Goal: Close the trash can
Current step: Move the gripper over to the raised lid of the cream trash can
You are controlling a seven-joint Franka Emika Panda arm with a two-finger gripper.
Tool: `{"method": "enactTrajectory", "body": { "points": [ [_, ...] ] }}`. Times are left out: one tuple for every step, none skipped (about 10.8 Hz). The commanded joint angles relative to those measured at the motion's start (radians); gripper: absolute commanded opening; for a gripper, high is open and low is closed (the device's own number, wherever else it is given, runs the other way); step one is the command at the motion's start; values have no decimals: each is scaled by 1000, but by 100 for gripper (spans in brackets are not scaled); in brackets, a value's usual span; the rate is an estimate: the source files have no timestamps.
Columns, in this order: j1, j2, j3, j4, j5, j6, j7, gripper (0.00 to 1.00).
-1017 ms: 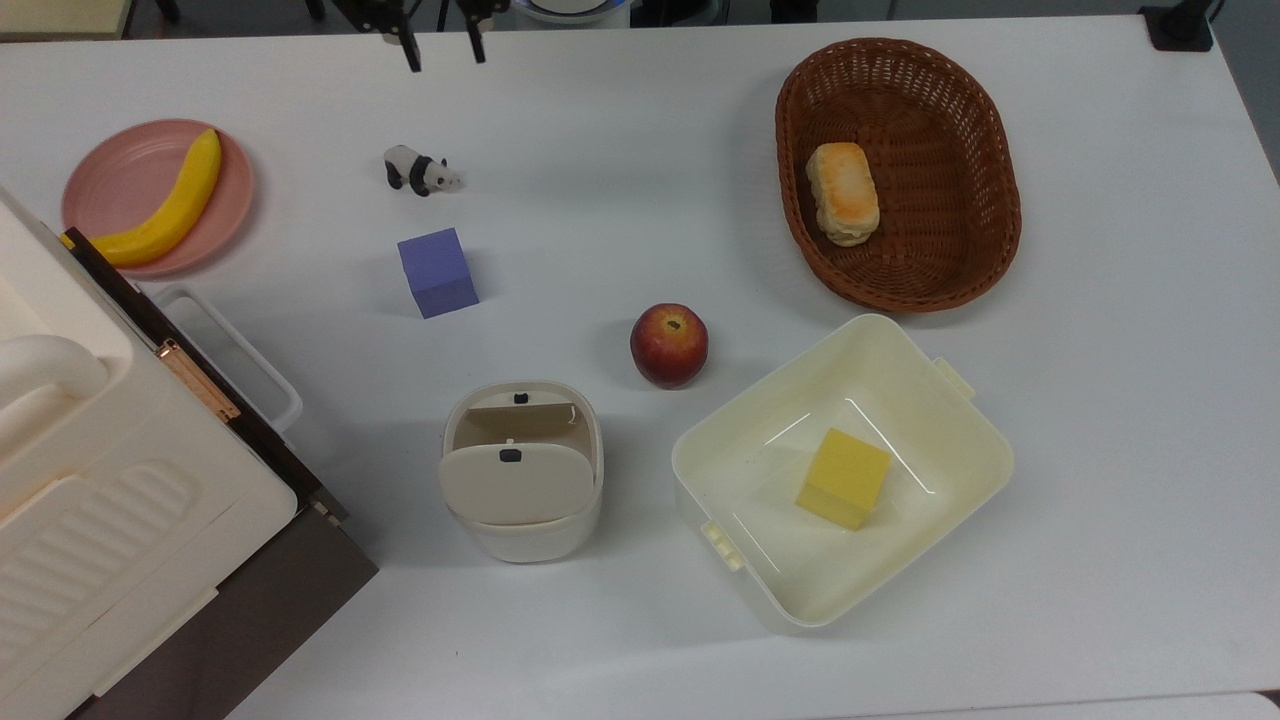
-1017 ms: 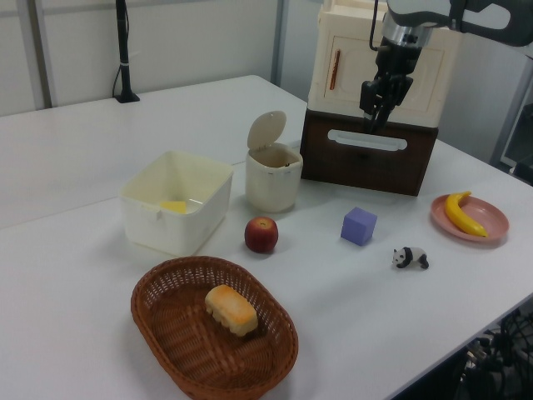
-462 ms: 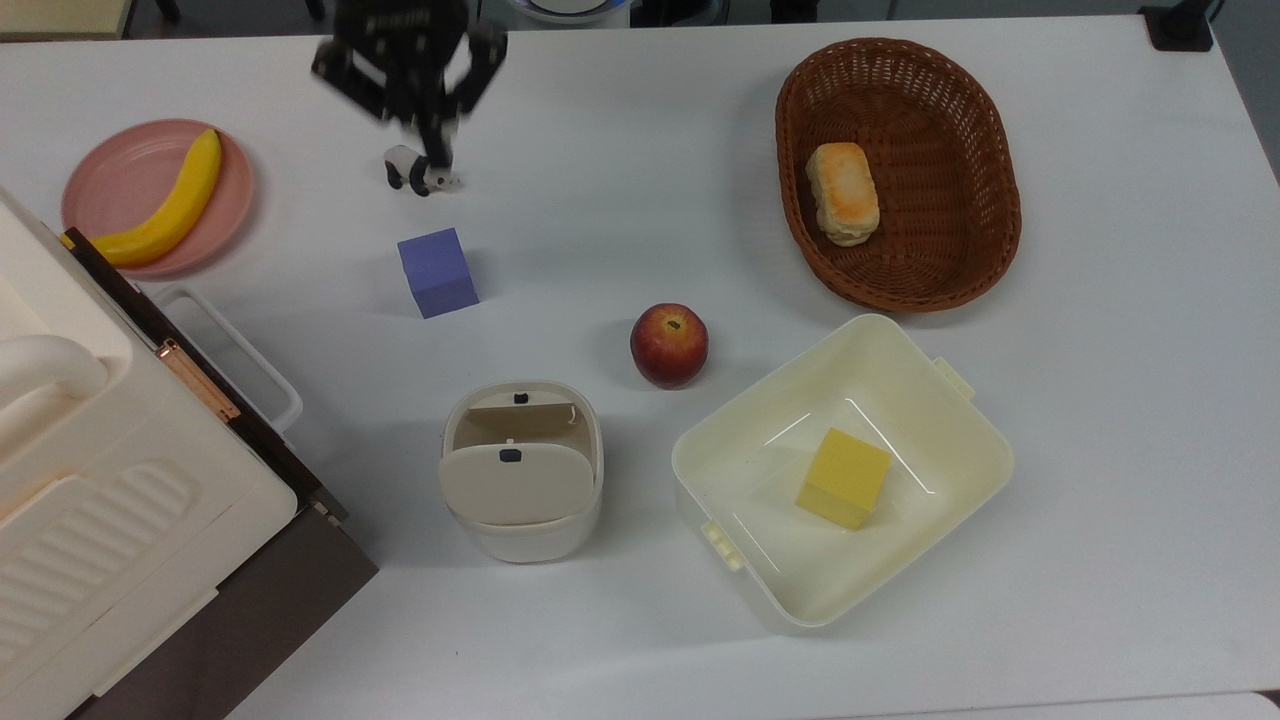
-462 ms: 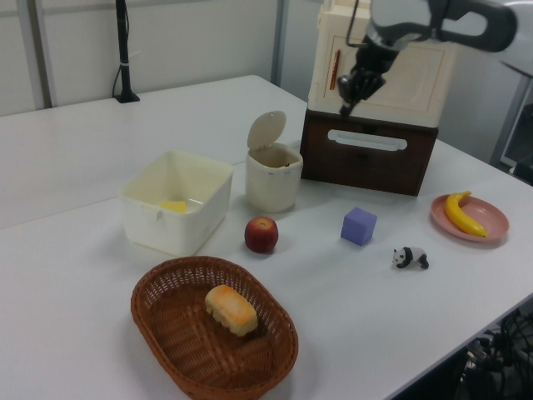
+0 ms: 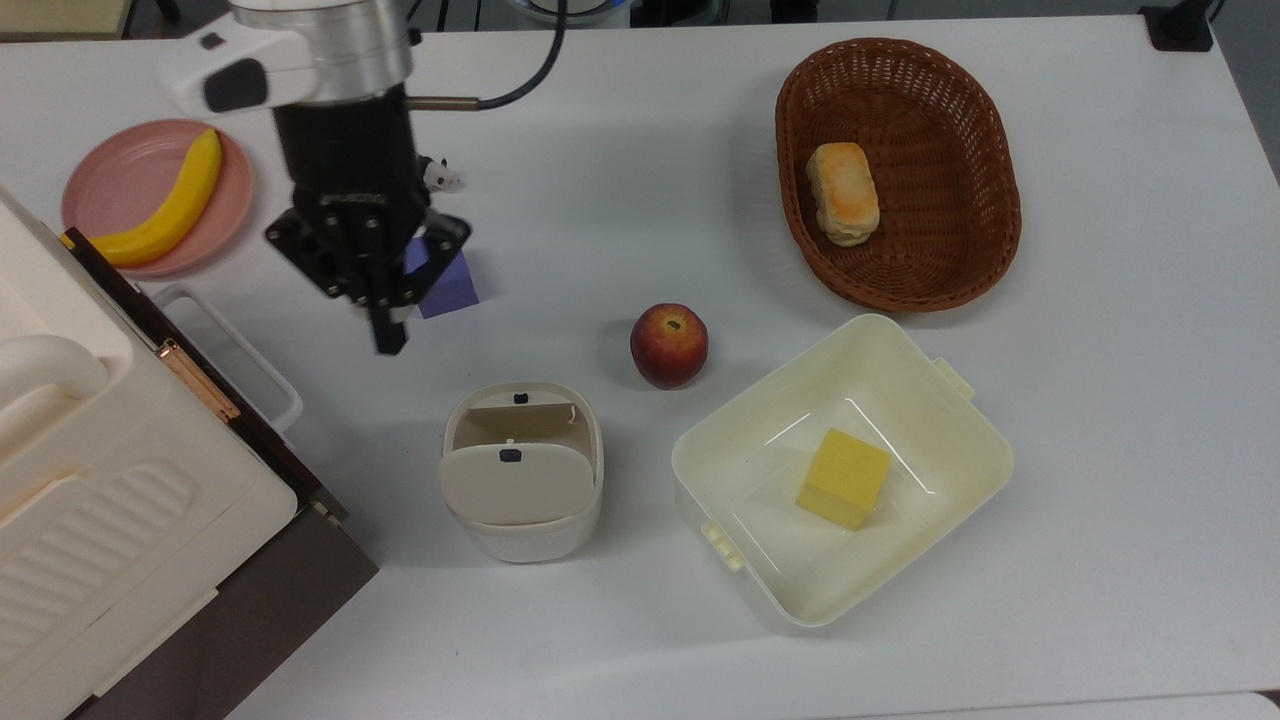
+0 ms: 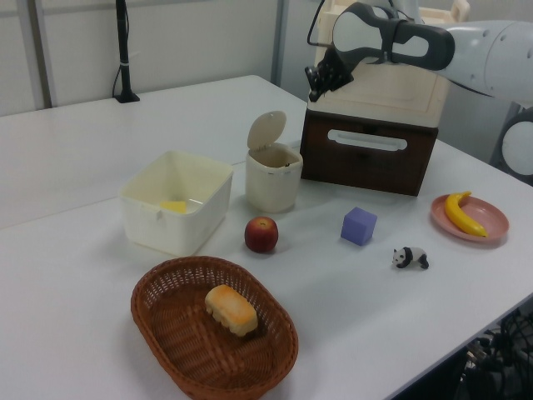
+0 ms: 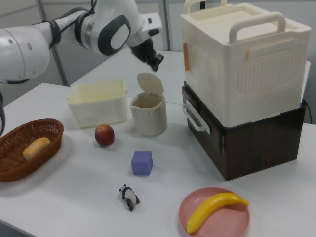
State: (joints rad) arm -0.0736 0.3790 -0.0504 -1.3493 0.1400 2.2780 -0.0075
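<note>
The big white counter [image 5: 640, 620] holds the small off-white plastic trash can [image 5: 522, 480], its beige lid [image 6: 266, 131] standing up open. The black pincer [image 5: 385, 335], fingers pinched narrow, has swung closer above it, ready to push the lid down.

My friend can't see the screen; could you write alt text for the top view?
A robot arm's tool hangs above a white table, short of a small trash can with its lid raised. Around it lie an apple, a tub holding a yellow block, and a wicker basket of bread.
</note>
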Motion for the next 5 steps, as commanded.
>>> {"method": "enactTrajectory", "body": {
  "points": [
    [-23, 32, 12, 42, 24, 107, 17, 0],
    [-20, 43, 23, 47, 23, 115, 18, 0],
    [-14, 60, 26, 47, 23, 126, 26, 0],
    [4, 78, 26, 47, 21, 156, 34, 0],
    [26, 95, 26, 47, 18, 175, 35, 0]
  ]
}}
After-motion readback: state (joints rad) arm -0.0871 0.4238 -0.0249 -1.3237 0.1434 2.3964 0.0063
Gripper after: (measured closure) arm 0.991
